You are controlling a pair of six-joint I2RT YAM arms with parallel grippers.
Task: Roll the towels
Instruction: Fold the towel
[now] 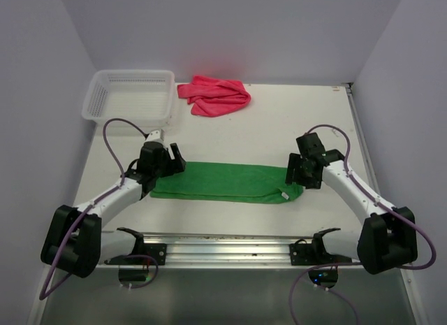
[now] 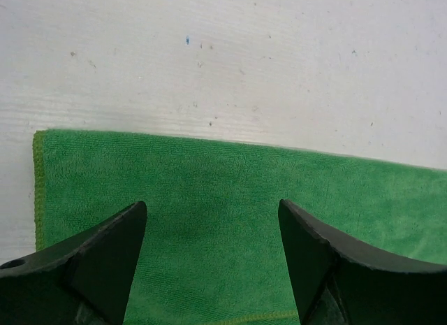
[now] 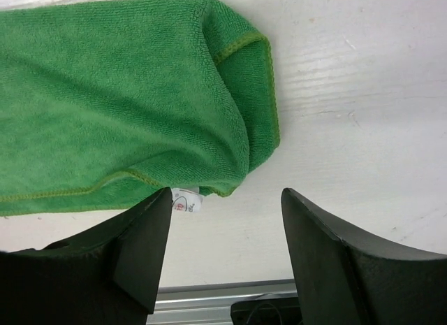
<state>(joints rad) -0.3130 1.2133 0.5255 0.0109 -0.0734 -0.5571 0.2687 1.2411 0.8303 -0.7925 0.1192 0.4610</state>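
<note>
We see a green towel [image 3: 119, 94] of fuzzy matt cloth, a pink towel [image 1: 214, 96] of similar cloth, a white plastic basket [image 1: 131, 73], a matt white table [image 1: 279, 129] with fine grain, a dull metal rail [image 1: 223, 242].

White table [image 1: 300, 122]: green towel [image 1: 223, 182], pink towel [image 1: 215, 96], basket [image 1: 96, 101]

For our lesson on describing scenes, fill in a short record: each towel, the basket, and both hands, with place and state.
green towel: folded in a long strip, flat mid-table, not rolled
pink towel: crumpled, far edge, right of basket
basket: white, far left corner
left hand: open, over green towel's left end
right hand: open, at its right end
</note>
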